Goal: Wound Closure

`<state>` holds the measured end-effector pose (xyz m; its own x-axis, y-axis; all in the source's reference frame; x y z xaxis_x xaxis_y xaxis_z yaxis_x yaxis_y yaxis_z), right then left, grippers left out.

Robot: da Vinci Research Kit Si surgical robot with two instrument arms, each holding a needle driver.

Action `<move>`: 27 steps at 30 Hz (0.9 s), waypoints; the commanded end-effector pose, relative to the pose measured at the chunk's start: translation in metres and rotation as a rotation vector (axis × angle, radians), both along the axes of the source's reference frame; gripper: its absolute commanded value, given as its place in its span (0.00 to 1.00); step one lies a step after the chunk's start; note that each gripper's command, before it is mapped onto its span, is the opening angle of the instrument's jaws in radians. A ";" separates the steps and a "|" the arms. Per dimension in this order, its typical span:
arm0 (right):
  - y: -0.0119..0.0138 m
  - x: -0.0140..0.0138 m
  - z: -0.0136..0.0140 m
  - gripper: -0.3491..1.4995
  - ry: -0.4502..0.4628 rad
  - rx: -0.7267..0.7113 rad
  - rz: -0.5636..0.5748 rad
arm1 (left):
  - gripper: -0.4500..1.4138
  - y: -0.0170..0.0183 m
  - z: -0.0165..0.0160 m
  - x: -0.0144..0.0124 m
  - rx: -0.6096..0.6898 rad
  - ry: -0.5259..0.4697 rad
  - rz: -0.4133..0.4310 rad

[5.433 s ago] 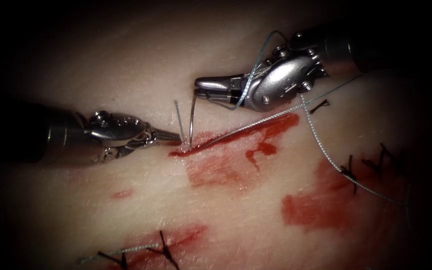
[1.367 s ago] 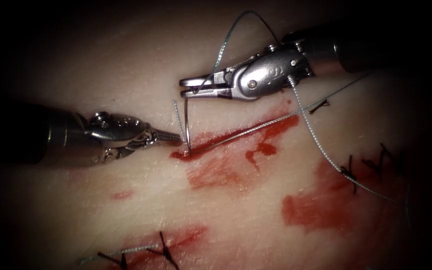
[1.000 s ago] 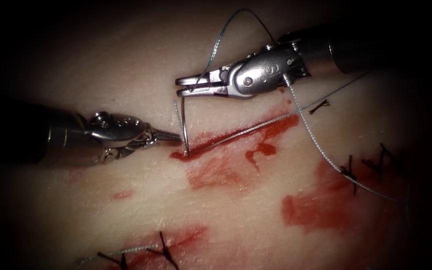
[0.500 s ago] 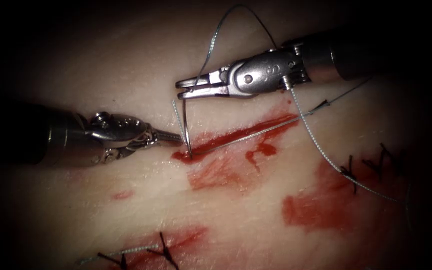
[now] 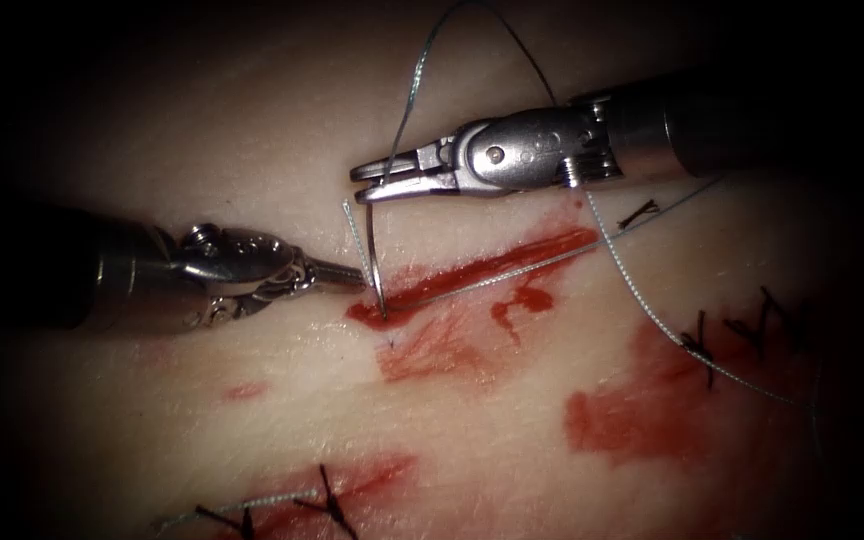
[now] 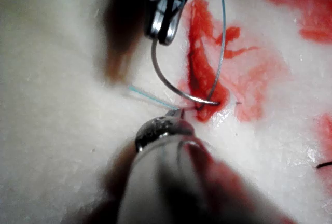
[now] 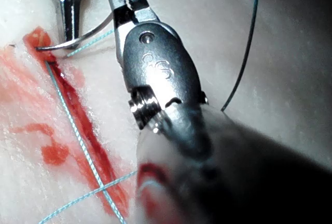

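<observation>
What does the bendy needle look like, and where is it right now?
The needle is a thin, shiny, curved sliver of metal. The right tool has its jaws shut on the needle's back end, where the thread loops away. The needle curves down, and its tip is in the tissue at the left end of the cut. The left tool is shut just beside it.

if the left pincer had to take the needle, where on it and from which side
Probably mid-curve. The needle is already held near its tail by the right pincer, and its tip is in the tissue at the left end of the cut. The bare arc between stands nearly upright, so coming level from the cut's left, where the left pincer sits, jaws across the wire, looks best.
</observation>
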<state>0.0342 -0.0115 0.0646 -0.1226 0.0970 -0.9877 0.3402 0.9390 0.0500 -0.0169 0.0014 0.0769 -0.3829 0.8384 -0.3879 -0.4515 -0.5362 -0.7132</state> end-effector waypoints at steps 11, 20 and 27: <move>0.0000 0.0003 -0.0002 0.00 -0.062 0.245 0.030 | 0.00 -0.0003 0.0006 -0.0004 0.001 -0.001 0.001; -0.0022 -0.0004 0.0015 0.00 -0.152 0.454 0.047 | 0.00 -0.0002 0.0005 -0.0004 0.007 -0.008 0.018; -0.0033 -0.0006 0.0025 0.00 -0.189 0.565 0.026 | 0.00 -0.0001 0.0005 -0.0002 0.003 -0.010 0.024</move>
<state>0.0327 -0.0147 0.0672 0.0560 0.6474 -0.7601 0.2490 0.7282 0.6386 -0.0166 0.0016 0.0768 -0.4010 0.8277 -0.3925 -0.4293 -0.5483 -0.7176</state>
